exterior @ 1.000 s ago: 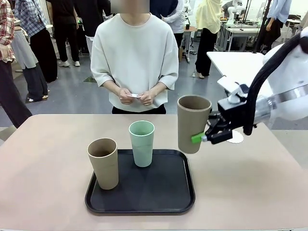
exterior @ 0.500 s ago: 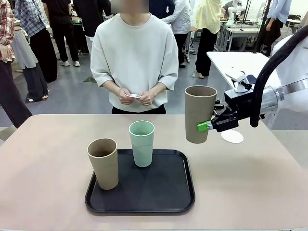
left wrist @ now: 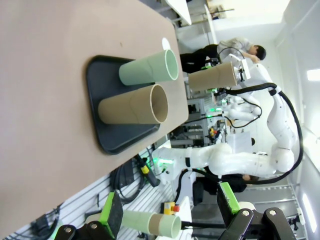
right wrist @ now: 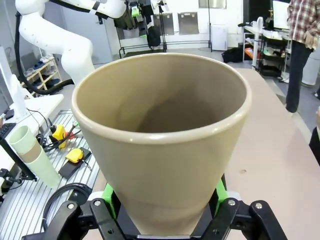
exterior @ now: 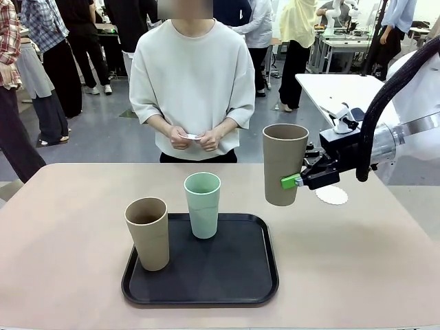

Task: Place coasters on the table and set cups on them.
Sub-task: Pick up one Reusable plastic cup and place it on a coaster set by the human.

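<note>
Tan cup [exterior: 284, 148] inside right gripper [exterior: 289, 182]

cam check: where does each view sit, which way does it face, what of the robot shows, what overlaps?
Front: fixed between the arms, facing across the table at the person; right claw, from picture right, shut on a tan cup.
Left wrist: on the left arm, rolled sideways, looking over the table at the black tray; open left claw at bottom.
Right wrist: on the right arm, looking along the tan cup; right claw at bottom.
Shared: front and left wrist both show the black tray and the tan cup.
</note>
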`<act>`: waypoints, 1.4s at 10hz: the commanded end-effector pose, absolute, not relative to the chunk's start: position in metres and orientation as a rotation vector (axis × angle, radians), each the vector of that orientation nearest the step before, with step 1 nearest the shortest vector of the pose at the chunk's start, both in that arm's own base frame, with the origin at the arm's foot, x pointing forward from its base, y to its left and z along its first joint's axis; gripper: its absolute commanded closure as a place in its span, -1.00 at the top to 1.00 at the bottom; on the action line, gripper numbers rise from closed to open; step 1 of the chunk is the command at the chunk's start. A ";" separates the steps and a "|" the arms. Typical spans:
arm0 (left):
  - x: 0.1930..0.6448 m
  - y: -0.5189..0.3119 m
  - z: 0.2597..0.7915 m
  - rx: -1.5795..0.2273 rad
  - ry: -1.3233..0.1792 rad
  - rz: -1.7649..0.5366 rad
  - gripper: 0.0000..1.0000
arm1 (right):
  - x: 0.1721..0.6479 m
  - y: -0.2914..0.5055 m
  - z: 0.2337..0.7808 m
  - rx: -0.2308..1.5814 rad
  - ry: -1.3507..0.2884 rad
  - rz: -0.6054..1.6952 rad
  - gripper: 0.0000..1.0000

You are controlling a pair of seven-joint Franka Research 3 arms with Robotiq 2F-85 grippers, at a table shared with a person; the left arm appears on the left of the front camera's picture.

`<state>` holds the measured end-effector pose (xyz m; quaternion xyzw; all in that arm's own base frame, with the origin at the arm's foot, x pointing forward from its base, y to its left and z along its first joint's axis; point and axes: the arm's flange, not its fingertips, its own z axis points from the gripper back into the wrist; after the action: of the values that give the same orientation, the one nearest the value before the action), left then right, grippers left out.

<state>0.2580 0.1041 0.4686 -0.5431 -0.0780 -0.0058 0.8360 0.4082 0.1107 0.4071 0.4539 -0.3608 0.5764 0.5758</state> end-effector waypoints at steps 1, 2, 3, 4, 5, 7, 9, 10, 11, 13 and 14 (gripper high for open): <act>0.257 0.105 0.469 -1.160 -0.172 -0.018 1.00 | 0.435 0.097 0.401 1.087 -0.854 1.326 0.64; 0.257 0.105 0.469 -1.160 -0.172 -0.018 1.00 | 0.465 0.067 0.403 1.077 -0.923 1.294 0.64; 0.257 0.105 0.469 -1.160 -0.172 -0.018 1.00 | 0.489 0.033 0.404 1.078 -0.950 1.268 0.64; 0.257 0.105 0.469 -1.160 -0.172 -0.018 1.00 | 0.508 0.000 0.403 1.030 -0.981 1.258 0.64; 0.257 0.105 0.469 -1.160 -0.172 -0.018 1.00 | 0.523 -0.031 0.404 0.981 -0.998 1.215 0.64; 0.257 0.105 0.469 -1.160 -0.172 -0.018 1.00 | 0.542 -0.083 0.404 0.949 -0.956 1.258 0.64; 0.257 0.105 0.469 -1.160 -0.172 -0.018 1.00 | 0.549 -0.116 0.400 0.976 -0.953 1.335 0.64; 0.257 0.105 0.469 -1.160 -0.172 -0.018 1.00 | 0.550 -0.126 0.396 1.008 -0.947 1.362 0.64; 0.257 0.105 0.469 -1.160 -0.172 -0.018 1.00 | 0.549 -0.125 0.390 1.045 -0.950 1.376 0.64; 0.257 0.105 0.469 -1.160 -0.172 -0.018 1.00 | 0.548 -0.112 0.392 0.947 -0.998 1.297 0.64; 0.257 0.105 0.469 -1.160 -0.172 -0.018 1.00 | 0.545 -0.122 0.388 1.020 -0.958 1.342 0.64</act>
<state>0.2580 0.1041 0.4687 -0.5429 -0.0781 -0.0058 0.8362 0.5475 -0.1206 0.3861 0.4293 -0.4103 0.5689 0.5689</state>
